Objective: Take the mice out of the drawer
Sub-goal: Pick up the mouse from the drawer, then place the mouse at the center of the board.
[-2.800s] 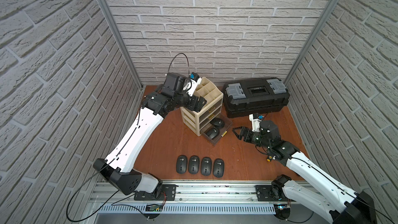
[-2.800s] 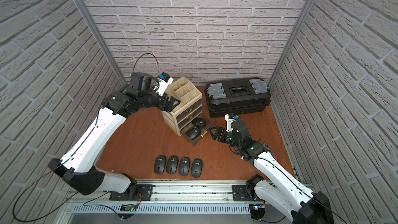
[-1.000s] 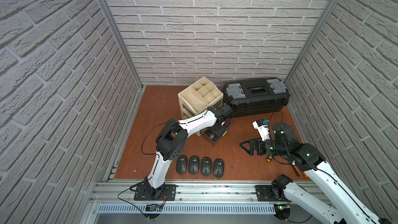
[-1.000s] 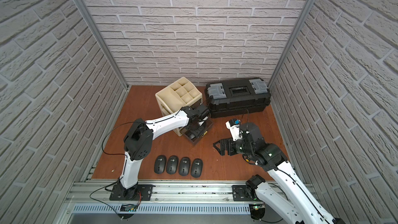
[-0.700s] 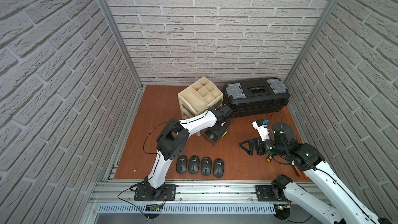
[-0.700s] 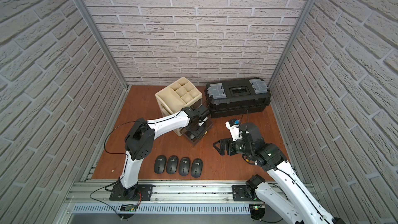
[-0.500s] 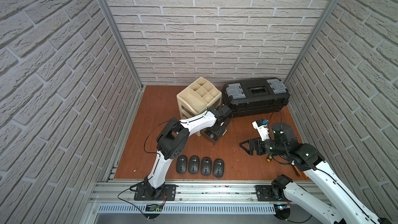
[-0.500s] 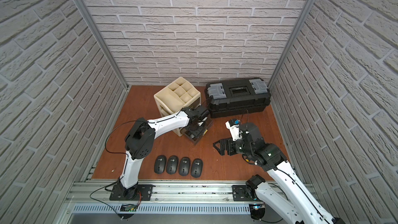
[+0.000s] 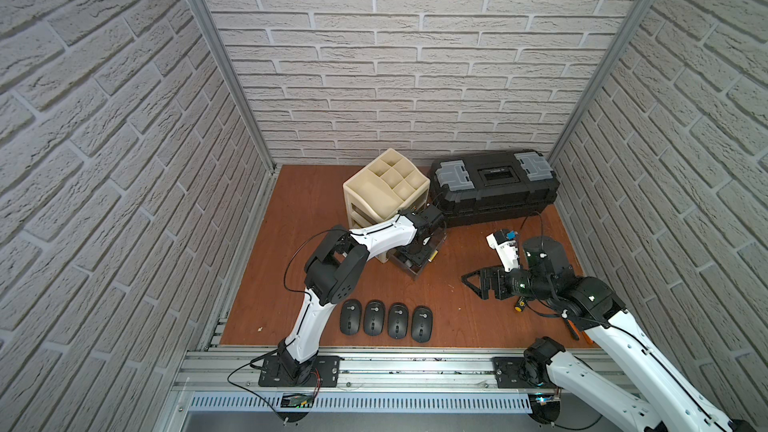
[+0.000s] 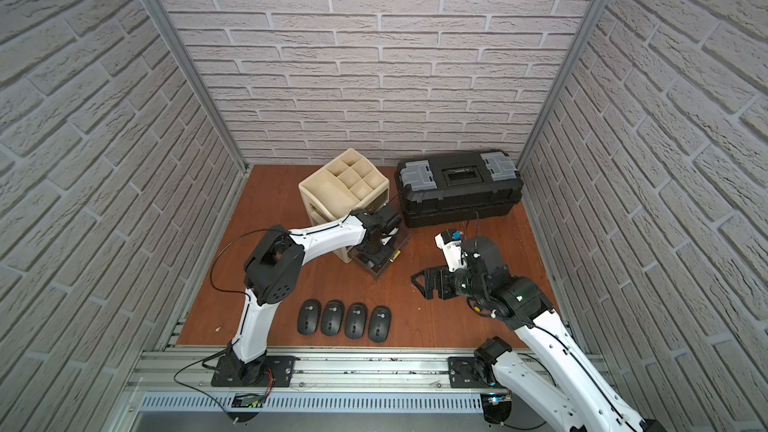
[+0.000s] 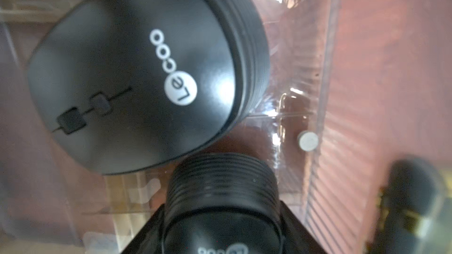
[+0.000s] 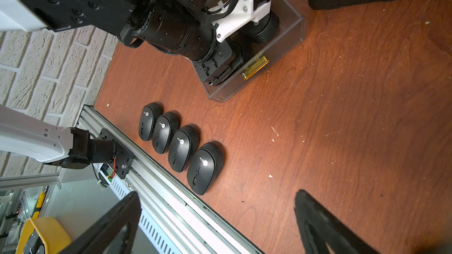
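Now poising the left tool [image 9: 415,258] inside the drawer [image 12: 234,91], flanking one of two mice [image 11: 137,74] lying there, grip impossible to tell; hovering the right tool [image 9: 473,285], released, at four o'clock. Probably needing a firm pinch; four mice [image 9: 397,321] lying at six o'clock.

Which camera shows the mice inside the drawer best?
The left wrist view: two mice fill it, one logo readable. In both top views and the right wrist view the left arm mostly hides them inside the drawer.

A black toolbox [image 9: 494,191] is sitting on the brown table [image 9: 457,313]; a beige organizer [image 9: 374,197] is standing just beside it.
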Controlling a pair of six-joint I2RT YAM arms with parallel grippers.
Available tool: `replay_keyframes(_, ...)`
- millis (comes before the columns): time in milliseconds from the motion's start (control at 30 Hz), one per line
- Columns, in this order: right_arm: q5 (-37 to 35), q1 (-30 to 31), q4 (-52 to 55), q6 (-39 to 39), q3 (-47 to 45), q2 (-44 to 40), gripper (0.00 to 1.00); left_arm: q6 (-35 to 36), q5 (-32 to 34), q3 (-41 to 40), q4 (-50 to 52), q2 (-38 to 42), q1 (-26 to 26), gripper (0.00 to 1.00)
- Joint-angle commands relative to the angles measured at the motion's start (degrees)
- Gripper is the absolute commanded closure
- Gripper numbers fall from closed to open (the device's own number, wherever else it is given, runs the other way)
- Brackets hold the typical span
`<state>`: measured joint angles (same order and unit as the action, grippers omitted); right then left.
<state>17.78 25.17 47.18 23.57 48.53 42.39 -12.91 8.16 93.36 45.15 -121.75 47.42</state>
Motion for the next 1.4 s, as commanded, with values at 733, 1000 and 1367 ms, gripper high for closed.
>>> replay_keyframes(733, -1.29, -0.21, -3.79, 1.21, -0.77, -0.56, 0.03, 6.65, 4.91, -2.15, -3.48, 11.64, 3.76, 0.48)
replay_keyframes(1000, -1.49, -0.21, 0.14, -0.39, 1.85, -2.67, 0.02, -3.98, 8.52, 0.58, 2.66, 15.91, 8.03, 0.46)
replay_keyframes(1367, 3.05, -0.21, 13.88, -3.56, 11.49, -5.54, 0.00, -30.55, 5.82, 1.87, 5.83, 19.72, 17.25, 0.46)
